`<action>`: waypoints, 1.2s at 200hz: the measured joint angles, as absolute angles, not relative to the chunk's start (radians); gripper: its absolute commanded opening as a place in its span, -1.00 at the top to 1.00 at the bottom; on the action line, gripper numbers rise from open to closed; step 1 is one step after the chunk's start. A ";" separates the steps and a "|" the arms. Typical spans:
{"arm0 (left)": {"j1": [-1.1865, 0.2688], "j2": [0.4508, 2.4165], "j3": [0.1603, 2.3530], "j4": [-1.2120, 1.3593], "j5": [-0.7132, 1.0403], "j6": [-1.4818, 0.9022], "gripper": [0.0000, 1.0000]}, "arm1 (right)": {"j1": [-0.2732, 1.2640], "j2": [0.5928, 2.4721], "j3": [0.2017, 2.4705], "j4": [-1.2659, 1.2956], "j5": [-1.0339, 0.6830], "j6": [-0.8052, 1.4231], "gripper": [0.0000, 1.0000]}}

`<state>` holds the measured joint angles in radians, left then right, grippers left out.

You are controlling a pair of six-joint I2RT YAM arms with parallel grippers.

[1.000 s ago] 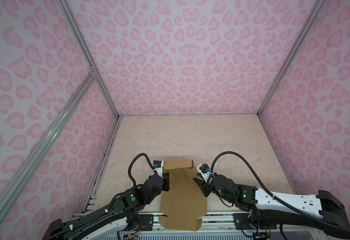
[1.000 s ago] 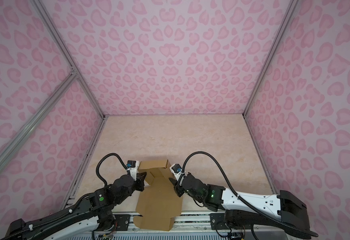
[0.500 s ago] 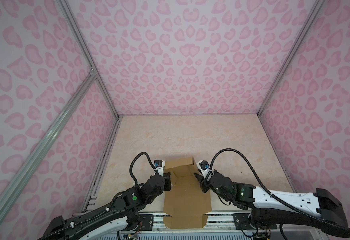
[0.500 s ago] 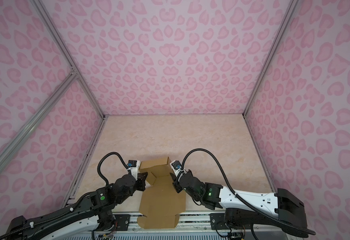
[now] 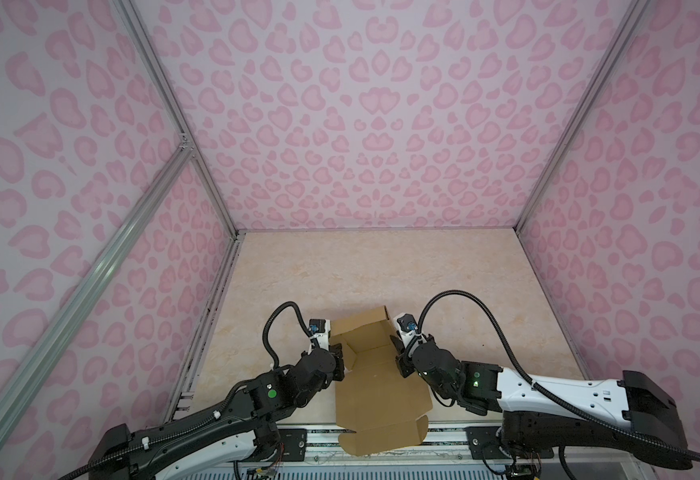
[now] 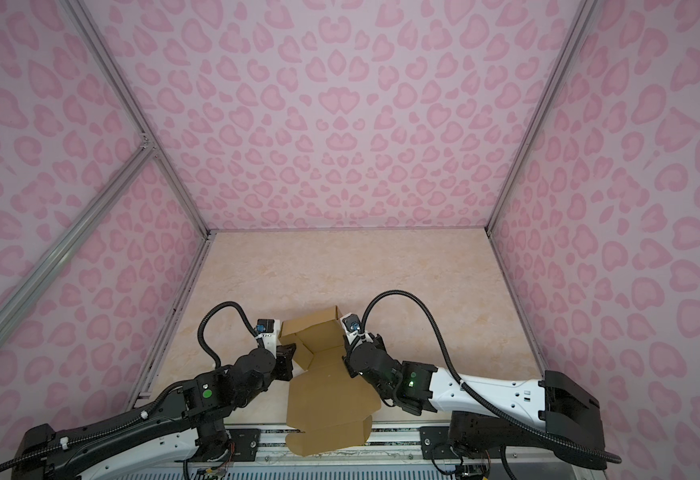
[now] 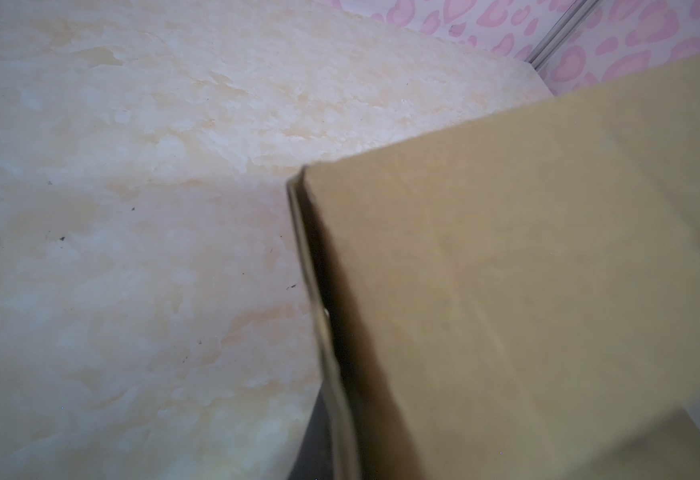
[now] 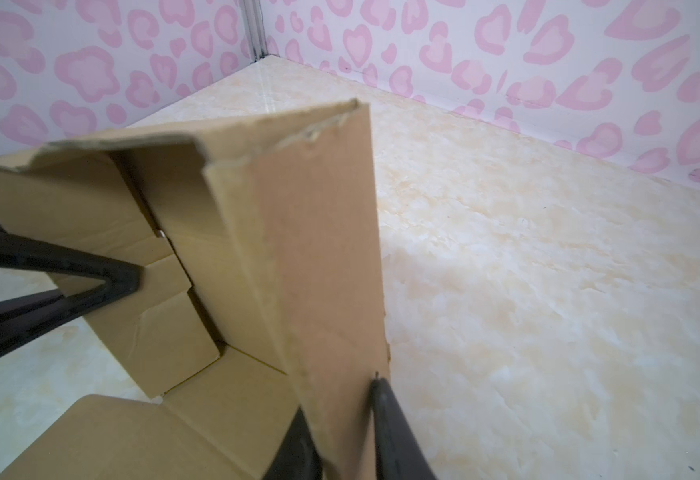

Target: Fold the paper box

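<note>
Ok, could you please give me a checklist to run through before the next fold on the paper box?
1. Right gripper straddles the paper box's right wall: ok.
2. Right gripper fully clamped: cannot tell.
3. Left gripper shut at the left wall: ok.
4. Left gripper actually holding cardboard: cannot tell.
5. Far wall standing: ok.
6. Paper box wholly on the table: not ok, near flap overhangs the front edge.
</note>
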<state>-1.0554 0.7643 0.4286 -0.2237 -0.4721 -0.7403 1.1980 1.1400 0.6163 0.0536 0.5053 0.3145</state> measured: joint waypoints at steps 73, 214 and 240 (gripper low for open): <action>-1.065 0.856 0.506 -0.286 -0.498 -0.785 0.93 | 1.230 1.216 0.685 -0.027 0.629 0.348 0.69; -1.087 1.000 0.648 -0.373 -0.520 -0.862 0.92 | 1.216 1.252 0.803 -0.260 0.736 0.440 1.00; -1.087 1.036 0.669 -0.369 -0.518 -0.870 0.92 | 1.176 1.229 0.808 -0.287 0.688 0.442 1.00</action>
<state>-1.0866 1.0359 0.6685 -0.3687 -0.5179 -0.8696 1.1759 1.2293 0.8082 -0.2867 0.6884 0.4416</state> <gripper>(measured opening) 0.075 0.058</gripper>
